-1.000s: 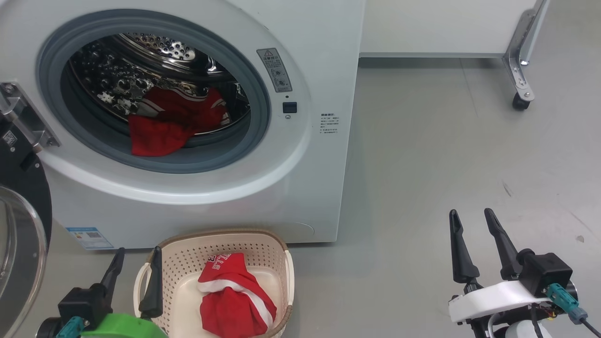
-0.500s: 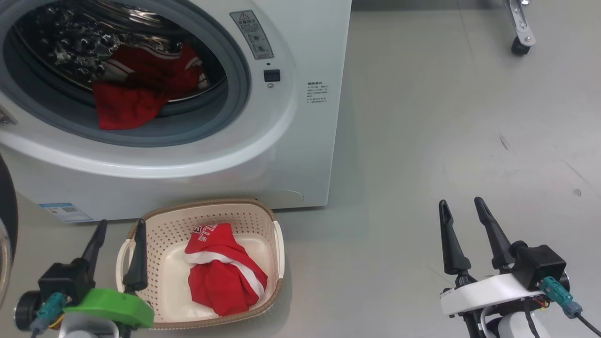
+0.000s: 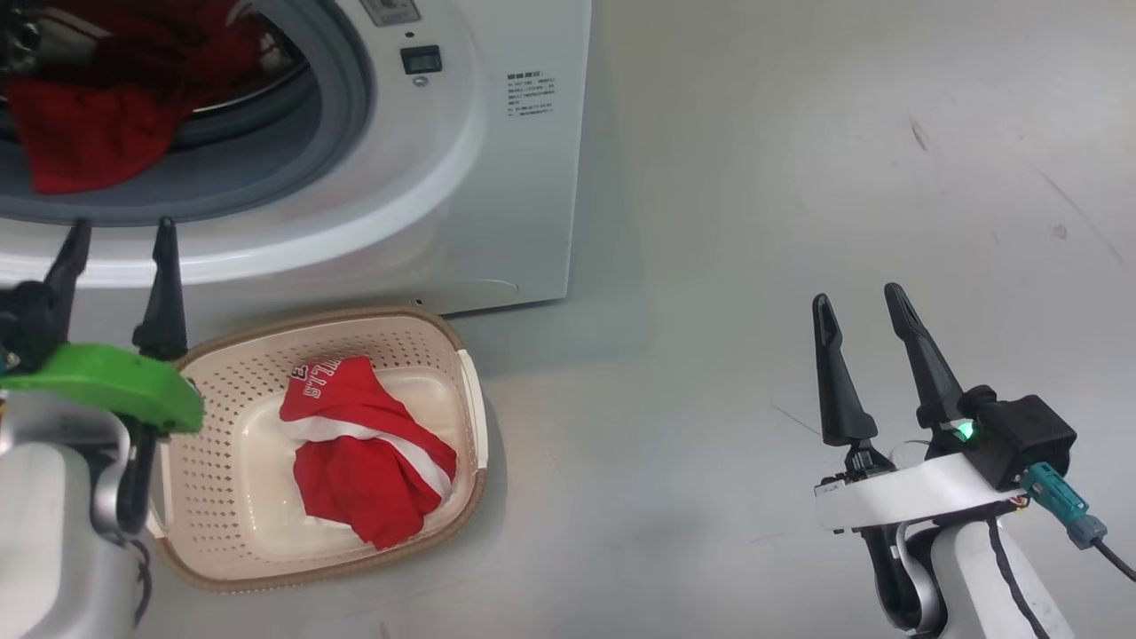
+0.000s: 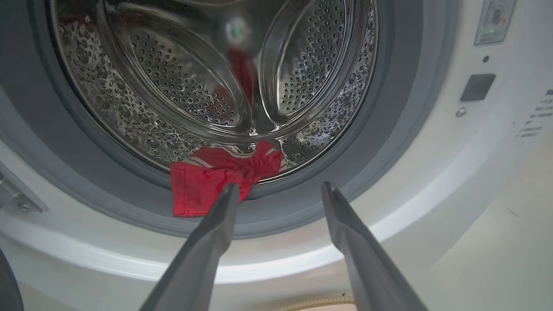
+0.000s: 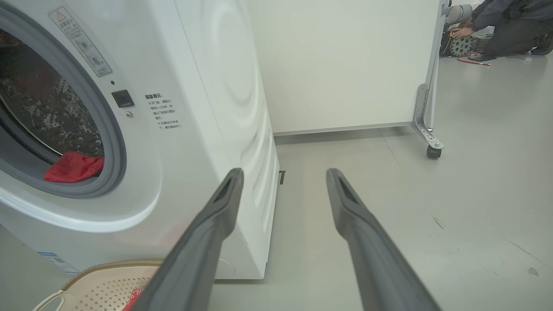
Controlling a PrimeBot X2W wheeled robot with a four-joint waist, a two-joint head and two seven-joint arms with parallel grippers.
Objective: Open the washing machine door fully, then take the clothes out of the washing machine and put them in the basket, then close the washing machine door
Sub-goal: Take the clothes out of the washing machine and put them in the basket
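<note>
— Just ahead of the left gripper, what lies there?
— A red garment, crumpled low in the washing machine and draped onto the grey gasket. The jaws stand wide apart, holding nothing.
— And the right gripper?
— Spread too, empty, over the floor. Just beside the left gripper, the basket holds a striped garment, red and white, bunched up.

Left gripper, right gripper: fingers wide apart
</note>
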